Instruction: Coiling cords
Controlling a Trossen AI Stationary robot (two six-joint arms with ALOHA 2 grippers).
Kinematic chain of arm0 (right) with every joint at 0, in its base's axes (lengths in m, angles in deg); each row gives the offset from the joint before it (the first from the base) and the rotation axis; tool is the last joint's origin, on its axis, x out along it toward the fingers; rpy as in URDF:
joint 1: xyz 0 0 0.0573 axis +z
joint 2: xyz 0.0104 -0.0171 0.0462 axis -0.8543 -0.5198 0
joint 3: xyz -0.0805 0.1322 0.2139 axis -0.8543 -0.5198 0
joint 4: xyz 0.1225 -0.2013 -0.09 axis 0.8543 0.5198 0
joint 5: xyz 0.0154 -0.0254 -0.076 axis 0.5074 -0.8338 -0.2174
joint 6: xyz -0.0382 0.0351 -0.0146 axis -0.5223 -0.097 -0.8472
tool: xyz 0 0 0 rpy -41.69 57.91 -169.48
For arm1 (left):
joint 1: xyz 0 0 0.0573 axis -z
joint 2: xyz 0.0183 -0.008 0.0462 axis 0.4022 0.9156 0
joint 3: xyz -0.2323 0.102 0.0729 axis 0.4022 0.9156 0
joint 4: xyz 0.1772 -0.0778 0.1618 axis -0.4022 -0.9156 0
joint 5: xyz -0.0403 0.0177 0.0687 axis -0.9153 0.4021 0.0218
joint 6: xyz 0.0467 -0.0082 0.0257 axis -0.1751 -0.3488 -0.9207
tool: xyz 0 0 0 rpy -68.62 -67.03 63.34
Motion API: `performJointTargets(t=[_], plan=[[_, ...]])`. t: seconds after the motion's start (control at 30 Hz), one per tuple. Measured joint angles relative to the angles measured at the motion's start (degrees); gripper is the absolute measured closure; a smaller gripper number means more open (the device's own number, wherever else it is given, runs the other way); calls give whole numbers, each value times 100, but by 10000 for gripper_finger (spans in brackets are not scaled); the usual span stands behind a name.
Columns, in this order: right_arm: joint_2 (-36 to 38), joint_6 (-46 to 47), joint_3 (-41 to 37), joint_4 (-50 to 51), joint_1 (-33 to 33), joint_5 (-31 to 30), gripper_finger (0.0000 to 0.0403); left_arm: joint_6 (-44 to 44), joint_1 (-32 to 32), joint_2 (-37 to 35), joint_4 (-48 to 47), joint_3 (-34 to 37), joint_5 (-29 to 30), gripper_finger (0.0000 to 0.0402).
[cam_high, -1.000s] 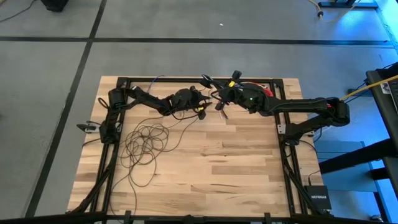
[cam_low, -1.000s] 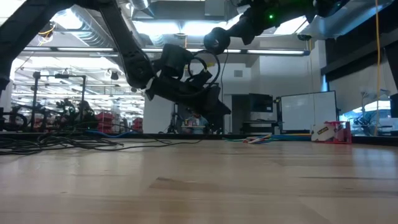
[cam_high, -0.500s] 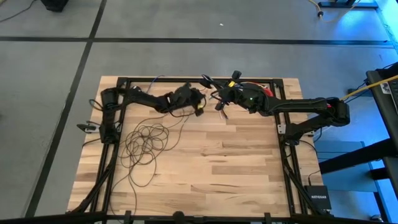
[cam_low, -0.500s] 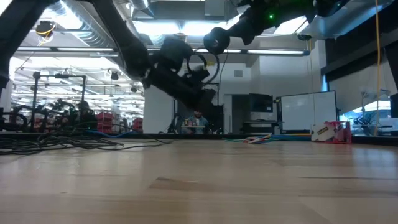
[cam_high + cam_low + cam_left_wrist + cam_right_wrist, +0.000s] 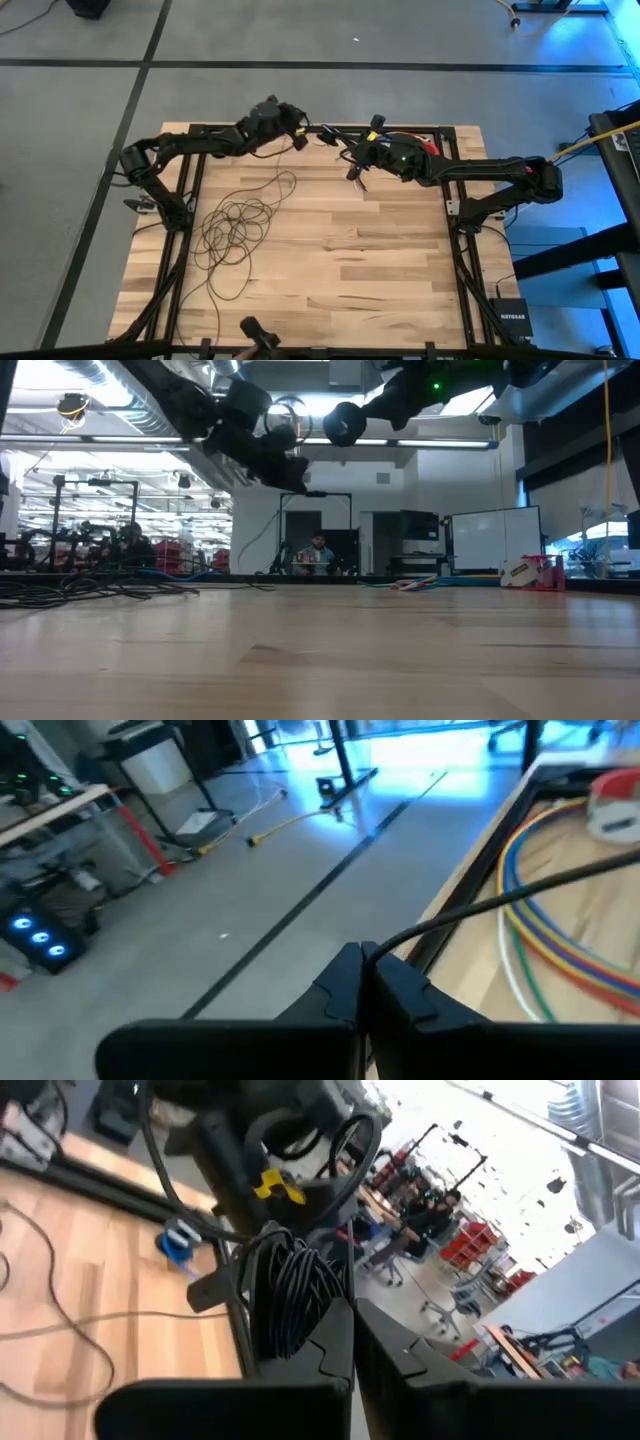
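Sprawling across the left half of the wooden table (image 5: 340, 260), the cords (image 5: 235, 225) lie as a tangle of thin dark loops, with one strand rising from the heap toward the table's far edge. That strand runs up into the left claw (image 5: 297, 131), which sits high over the far edge of the table, near its middle. In the left wrist view the claw's two dark fingers (image 5: 395, 990) are clenched together, and the thin dark wire (image 5: 500, 900) comes out from between them, so the left claw is grasping the cords. Beyond it in that view lies a bundle of multicoloured wires (image 5: 540, 935) on the table, and grey floor past the edge.

The right claw (image 5: 352, 160) hangs just beside the left one, also raised above the far side of the table. Its fingers (image 5: 335, 1330) are clenched, and a bunch of already wound dark wire (image 5: 295, 1295) sits pinched between them.

In the low view both arms are well above the tabletop, the left claw (image 5: 290, 470) close to the right arm's round dark end (image 5: 345, 423). A person (image 5: 317, 552) sits in the room behind.
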Motion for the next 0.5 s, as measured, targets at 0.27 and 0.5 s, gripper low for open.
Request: performJointTargets(t=[0.27, 0.5], plan=[[2, 39, 0, -175, -5, -46, 395, 234, 554, 176, 102, 4, -956, 400], [2, 80, 0, -297, -4, 111, 395, 281, 1218, 761, 1371, 4, -961, 400]])
